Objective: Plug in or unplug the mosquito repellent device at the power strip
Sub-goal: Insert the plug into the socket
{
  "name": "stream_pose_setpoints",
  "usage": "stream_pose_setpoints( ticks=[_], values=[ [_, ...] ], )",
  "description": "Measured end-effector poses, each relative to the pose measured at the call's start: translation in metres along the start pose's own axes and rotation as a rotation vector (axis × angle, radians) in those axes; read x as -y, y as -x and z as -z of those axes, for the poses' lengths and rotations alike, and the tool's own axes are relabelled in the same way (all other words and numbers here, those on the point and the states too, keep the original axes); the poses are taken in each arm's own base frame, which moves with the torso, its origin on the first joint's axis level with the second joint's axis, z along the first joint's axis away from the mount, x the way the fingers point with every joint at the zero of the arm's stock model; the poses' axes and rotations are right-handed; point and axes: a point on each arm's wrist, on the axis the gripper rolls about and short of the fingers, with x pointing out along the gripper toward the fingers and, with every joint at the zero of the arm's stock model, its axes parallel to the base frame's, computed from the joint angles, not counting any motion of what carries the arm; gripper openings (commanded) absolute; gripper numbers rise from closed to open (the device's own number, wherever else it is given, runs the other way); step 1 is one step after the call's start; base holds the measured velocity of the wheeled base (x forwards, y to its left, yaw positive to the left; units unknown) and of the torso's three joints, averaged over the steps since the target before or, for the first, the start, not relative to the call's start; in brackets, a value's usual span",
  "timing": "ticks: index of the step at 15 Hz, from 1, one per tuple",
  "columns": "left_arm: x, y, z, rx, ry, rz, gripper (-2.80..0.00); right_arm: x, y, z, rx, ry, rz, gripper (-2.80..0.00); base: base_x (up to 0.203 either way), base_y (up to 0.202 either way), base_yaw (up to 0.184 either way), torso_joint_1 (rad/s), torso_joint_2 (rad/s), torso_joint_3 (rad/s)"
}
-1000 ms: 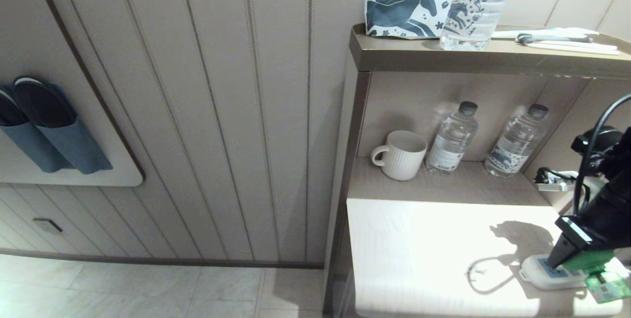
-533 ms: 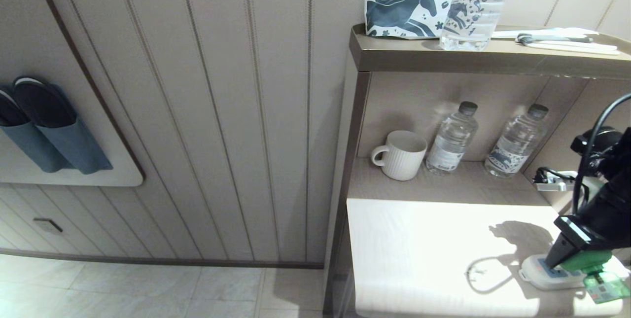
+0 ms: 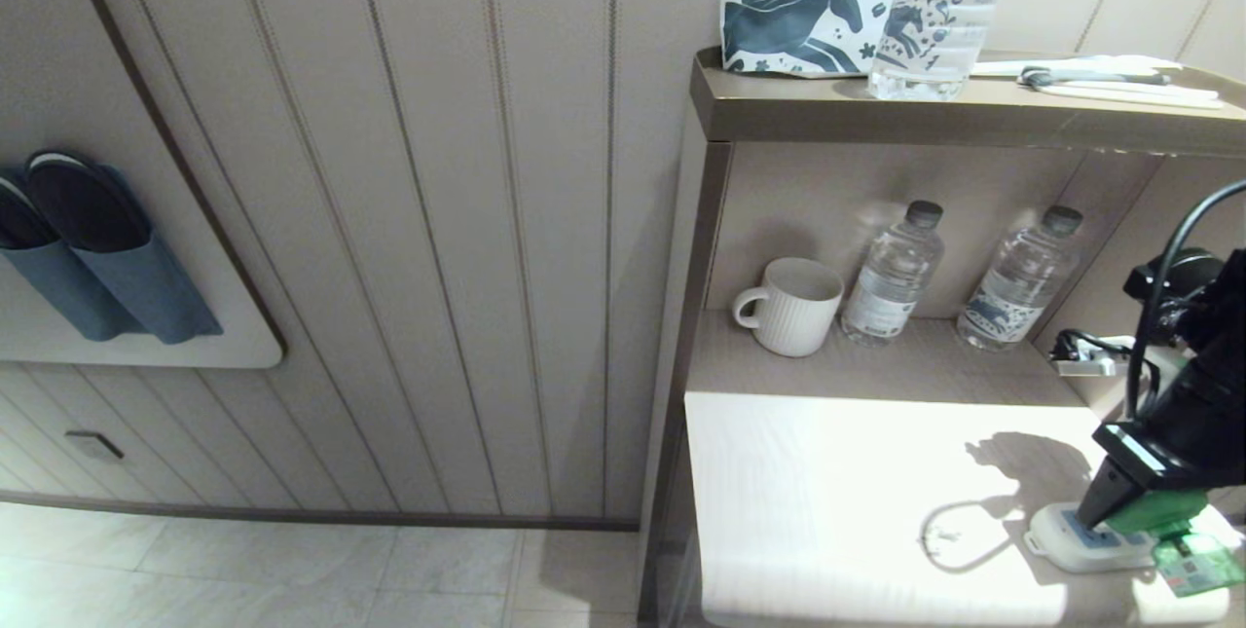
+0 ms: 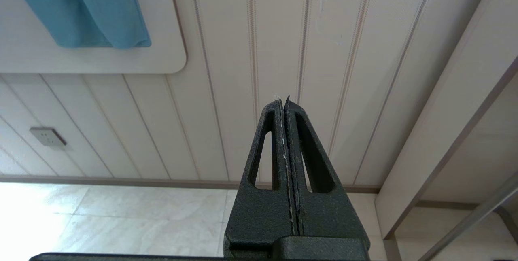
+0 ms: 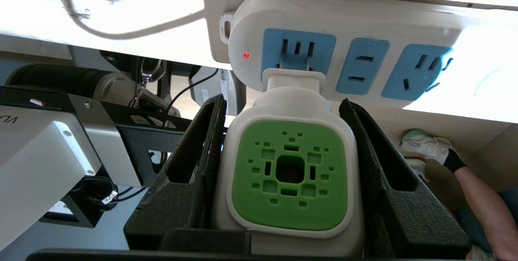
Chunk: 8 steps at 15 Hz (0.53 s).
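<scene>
Where the head view's right edge cuts the scene off, the black right gripper (image 3: 1134, 501) reaches down at about 4 o'clock over the pale wooden table (image 3: 827, 501), its jaws clamped on the mosquito repellent device (image 3: 1158, 514), a small white plug-in unit with a green perforated cap. From the head, only the green cap and a corner of the translucent green bottle show, and the bottle's label is too small to read. The long flat white power strip with three light-blue socket faces (image 3: 1081, 540) lies at the table's near right corner, partly hidden under the gripper, its far end running out of frame.

From the right wrist, the device (image 5: 288, 172) sits squarely between the two black fingers (image 5: 194, 180), its white plug neck meeting the first blue socket of the strip (image 5: 344, 22), beside a small red light. How deep the pins sit cannot be told. Glare washes out the strip's far end. A person's leg and a shoe show past the table edge, cut off by the frame.

In its own wrist view, the left gripper (image 4: 285, 103) hangs parked toward the panelled wall, jaws pressed together.

On the shelf at 3 o'clock stand a white ribbed mug (image 3: 790, 305) and two clear water bottles (image 3: 894, 276), whose labels are unreadable.
</scene>
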Motion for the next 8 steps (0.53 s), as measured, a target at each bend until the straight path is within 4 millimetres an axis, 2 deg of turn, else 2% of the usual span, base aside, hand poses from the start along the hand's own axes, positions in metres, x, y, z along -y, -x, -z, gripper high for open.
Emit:
stream_pose_setpoints(
  ticks=[8],
  values=[
    [0.0000, 0.0000, -0.0001, 0.001, 0.000, 0.000, -2.80, -0.0009, 0.0079, 0.0029, 0.028, 0.001, 0.011, -2.80, 0.000, 0.000, 0.000, 0.000, 0.00, 0.000]
  ],
)
